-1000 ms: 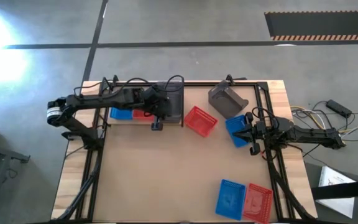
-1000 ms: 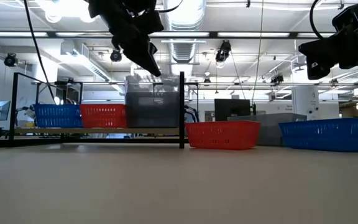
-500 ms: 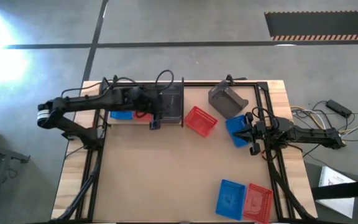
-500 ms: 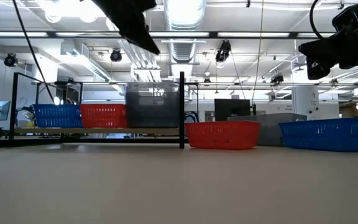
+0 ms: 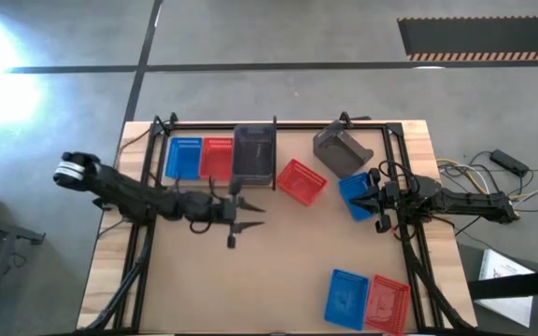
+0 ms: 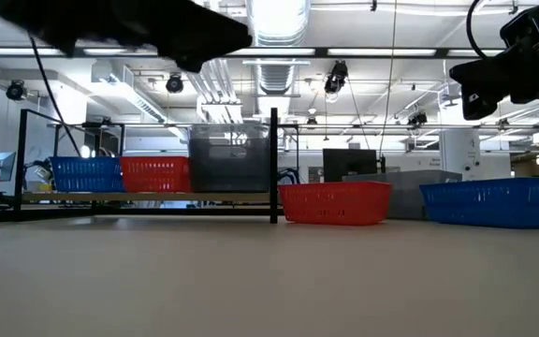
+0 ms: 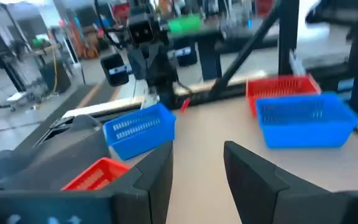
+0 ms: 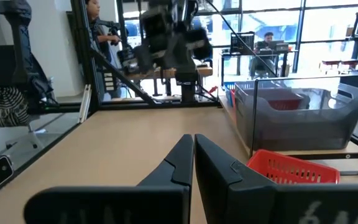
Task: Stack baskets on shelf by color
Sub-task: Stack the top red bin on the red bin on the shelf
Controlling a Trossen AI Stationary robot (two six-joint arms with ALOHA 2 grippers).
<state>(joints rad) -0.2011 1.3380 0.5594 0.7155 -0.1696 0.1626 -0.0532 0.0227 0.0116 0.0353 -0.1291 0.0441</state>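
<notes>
On the shelf at the far left stand a blue basket, a red basket and a dark grey basket side by side, resting on their bottoms. My left gripper hovers just in front of the shelf, pointing level toward the table's right edge; its fingers are open with nothing between them. My right gripper waits shut at the right edge. Loose on the table lie a red basket, a blue basket and a tipped grey basket.
Another blue basket and red basket lie side by side at the near right corner. The shelf's dark upright divider stands beside the grey basket. Bare tabletop spreads across the middle and near left. People show in the room beyond.
My left gripper has drawn back from above the grey basket on the shelf toward the table's near edge and risen a little. It has tipped from slanting downward to level, now pointing toward the right edge. The baskets have stayed where they were.
</notes>
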